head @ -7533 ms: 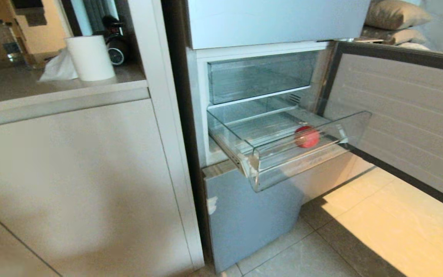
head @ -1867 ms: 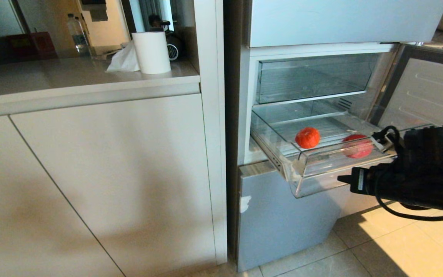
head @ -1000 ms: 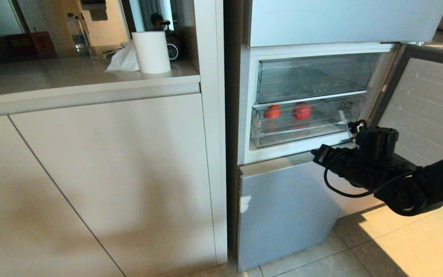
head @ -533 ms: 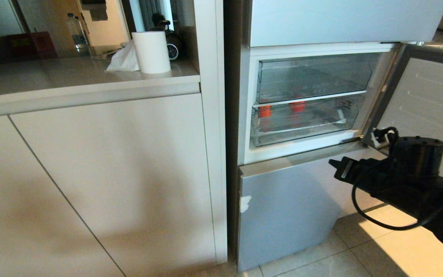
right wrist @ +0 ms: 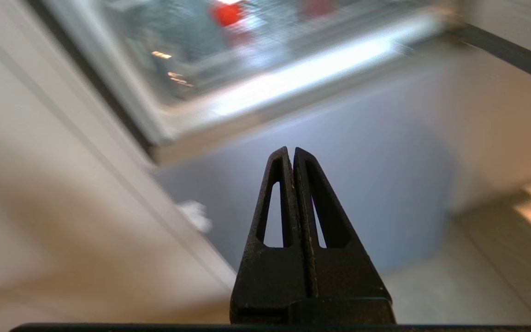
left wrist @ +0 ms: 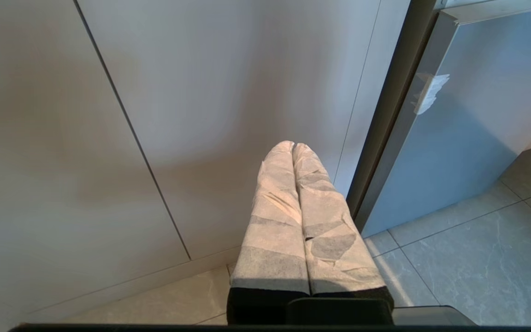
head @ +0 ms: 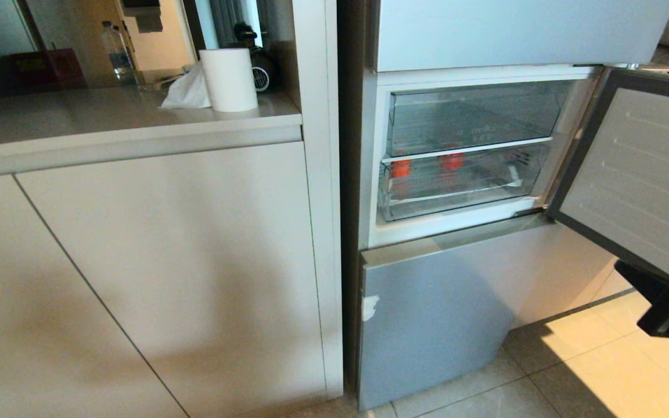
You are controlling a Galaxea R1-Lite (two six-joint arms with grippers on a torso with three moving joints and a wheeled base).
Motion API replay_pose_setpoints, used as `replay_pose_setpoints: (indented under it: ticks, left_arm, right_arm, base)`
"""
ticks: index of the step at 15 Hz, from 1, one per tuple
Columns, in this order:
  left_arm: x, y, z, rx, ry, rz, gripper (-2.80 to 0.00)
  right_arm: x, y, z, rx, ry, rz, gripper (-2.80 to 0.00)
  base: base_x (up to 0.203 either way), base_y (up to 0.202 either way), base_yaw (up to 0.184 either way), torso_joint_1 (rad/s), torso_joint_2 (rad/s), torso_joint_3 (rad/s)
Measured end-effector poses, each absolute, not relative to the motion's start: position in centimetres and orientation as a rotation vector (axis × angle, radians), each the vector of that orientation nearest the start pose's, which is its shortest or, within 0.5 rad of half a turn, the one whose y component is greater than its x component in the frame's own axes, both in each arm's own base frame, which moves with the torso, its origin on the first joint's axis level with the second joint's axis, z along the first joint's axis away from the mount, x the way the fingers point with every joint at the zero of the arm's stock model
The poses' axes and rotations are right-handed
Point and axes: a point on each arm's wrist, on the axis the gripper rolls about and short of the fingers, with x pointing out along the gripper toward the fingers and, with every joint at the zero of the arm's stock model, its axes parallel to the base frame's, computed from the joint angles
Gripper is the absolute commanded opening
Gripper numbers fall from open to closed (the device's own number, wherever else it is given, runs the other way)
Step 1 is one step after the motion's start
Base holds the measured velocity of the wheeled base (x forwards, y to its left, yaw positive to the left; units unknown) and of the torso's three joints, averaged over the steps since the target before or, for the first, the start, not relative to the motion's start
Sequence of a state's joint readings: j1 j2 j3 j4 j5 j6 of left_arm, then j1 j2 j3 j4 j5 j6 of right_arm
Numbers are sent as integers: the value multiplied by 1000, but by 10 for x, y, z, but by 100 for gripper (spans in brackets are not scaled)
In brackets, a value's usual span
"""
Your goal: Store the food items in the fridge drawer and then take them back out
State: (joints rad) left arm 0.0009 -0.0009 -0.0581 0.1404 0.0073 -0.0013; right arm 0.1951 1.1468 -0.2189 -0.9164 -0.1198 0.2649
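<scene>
Gone from in front of the fridge (head: pixel 436 325) since half a second ago: right gripper (right wrist: pixel 292 154), now pulled back low to the right, only a dark bit of its arm showing at the head view's lower right edge, under the open door (head: pixel 636 174). Jaws pressed together, empty (plain in the right wrist view, black tips meeting in a point). Pushed fully in, as half a second ago: fridge drawer (head: pixel 456 191), clear front flush inside the middle compartment, beneath the other clear bin (head: pixel 474 116). Inside the drawer, toward its back: food items, two red-orange pieces, one at the left (head: pixel 401 168), the other just right of it (head: pixel 452 161), apart, both partly hidden behind the white shelf edge. Parked low beside the white cabinet (left wrist: pixel 155 115): left gripper (left wrist: pixel 293 146), jaws together too, wrapped in pale cloth, holding nothing, above the tiled floor (left wrist: pixel 454 249). On the counter (head: pixel 108 116) left of the fridge: white paper roll (head: pixel 229 78), a crumpled tissue (head: pixel 186 93) touching it.
</scene>
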Motion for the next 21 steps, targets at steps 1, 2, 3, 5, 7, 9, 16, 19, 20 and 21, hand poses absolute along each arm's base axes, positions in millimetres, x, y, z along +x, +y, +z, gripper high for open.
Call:
replay_pose_setpoints:
  ticks: [1, 2, 3, 5, 7, 9, 16, 19, 20, 21]
  left_arm:
    - [-28, 0, 77, -1, 81, 8, -280]
    - [-28, 0, 77, -1, 81, 8, -280]
    - [-28, 0, 77, -1, 81, 8, -280]
    - [-28, 0, 77, -1, 81, 8, -280]
    - [-28, 0, 77, -1, 81, 8, -280]
    - [-28, 0, 77, -1, 81, 8, -280]
    - [-28, 0, 77, -1, 82, 8, -280]
    - [-28, 0, 77, -1, 81, 8, -280]
    - [-28, 0, 77, -1, 81, 8, -280]
    - [-28, 0, 77, -1, 81, 8, -280]
  right_arm:
    - [128, 22, 170, 260, 22, 41, -280]
    - [116, 19, 164, 259, 14, 26, -280]
    - [106, 17, 160, 257, 4, 18, -280]
    - [87, 13, 154, 234, -22, 14, -280]
    - [68, 9, 148, 186, -31, 22, -280]
    - [49, 5, 138, 99, -4, 47, -280]
    - [-7, 1, 86, -110, 121, 17, -280]
    - [-19, 1, 78, -81, 54, 1, -280]
    - [-20, 0, 77, -77, 37, -4, -280]
    - [-21, 0, 76, -75, 25, -8, -280]
  base:
    - [0, 0, 0, 0, 0, 0]
    - [0, 0, 0, 0, 0, 0]
    - [0, 0, 0, 0, 0, 0]
    - [0, 0, 0, 0, 0, 0]
    - [0, 0, 0, 0, 0, 0]
    - [0, 0, 0, 0, 0, 0]
    - [0, 0, 0, 0, 0, 0]
    - [0, 0, 0, 0, 0, 0]
    - [0, 0, 0, 0, 0, 0]
    - [0, 0, 0, 0, 0, 0]
